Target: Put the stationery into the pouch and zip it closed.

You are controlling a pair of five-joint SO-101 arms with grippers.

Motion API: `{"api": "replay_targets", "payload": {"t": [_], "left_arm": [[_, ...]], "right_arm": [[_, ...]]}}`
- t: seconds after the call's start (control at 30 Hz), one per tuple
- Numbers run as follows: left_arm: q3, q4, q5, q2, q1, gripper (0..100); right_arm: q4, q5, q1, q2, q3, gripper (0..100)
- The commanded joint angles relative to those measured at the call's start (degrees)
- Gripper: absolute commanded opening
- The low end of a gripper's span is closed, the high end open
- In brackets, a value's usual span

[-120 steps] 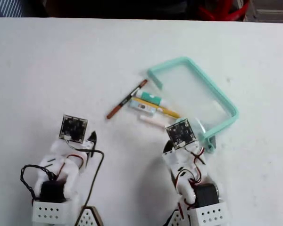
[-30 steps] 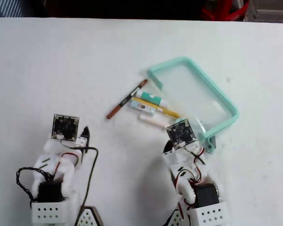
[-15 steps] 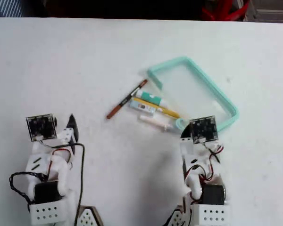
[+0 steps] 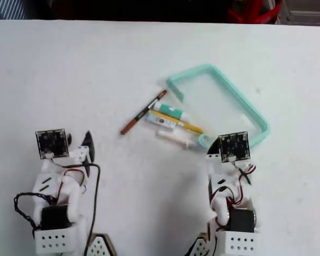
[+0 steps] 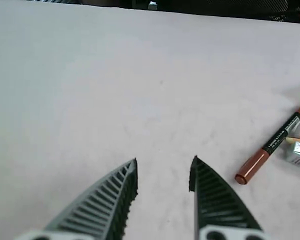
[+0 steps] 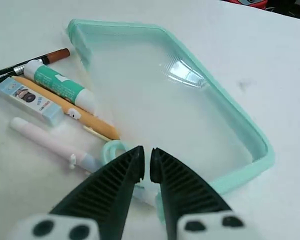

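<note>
A clear pouch [image 4: 216, 104] with a mint green rim lies flat right of centre, its mouth facing the stationery. Beside it lie a brown pen [image 4: 144, 112], a glue stick [image 4: 169, 111], a small boxed eraser [image 4: 161, 121], a yellow pencil [image 4: 181, 124] and a pink pen [image 4: 176, 138]. My right gripper [image 6: 144, 152] is shut with nothing between its fingers. It hovers over the pouch [image 6: 155, 95] at its near corner, just beside a mint ring pull [image 6: 114, 149] and the pink pen [image 6: 45, 137]. My left gripper [image 5: 164, 170] stands open over bare table, with the brown pen [image 5: 272, 145] some way off.
The white table [image 4: 69, 69] runs wide to the left and far side. Both arm bases stand at the near edge, the left gripper [image 4: 87, 143] and right gripper [image 4: 209, 151] in front of them. Dark floor and red objects lie beyond the far edge.
The left arm swung to the left, then came back slightly right. The right arm's wrist moved right, uncovering the mint ring pull next to the pink pen. The stationery has not moved.
</note>
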Motion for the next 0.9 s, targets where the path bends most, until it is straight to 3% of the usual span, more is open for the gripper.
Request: {"api": "replay_targets", "payload": {"t": [0.0,0.27,0.7,0.87], "left_arm": [[-0.3,0.3,0.4,-0.2,1.1,18],[-0.3,6.9,-14.3,-0.2,6.3,18],[-0.3,8.1,-15.2,-0.2,6.2,18],[-0.2,8.1,-20.9,-0.2,3.0,25]], "right_arm": [[2.0,-0.5,-3.8,-0.3,0.4,3.8],[7.8,-0.5,-8.0,-0.3,0.4,3.8],[9.8,-0.2,-11.7,-0.3,0.4,3.7],[14.1,-0.2,-14.5,-0.3,0.4,3.8]]}}
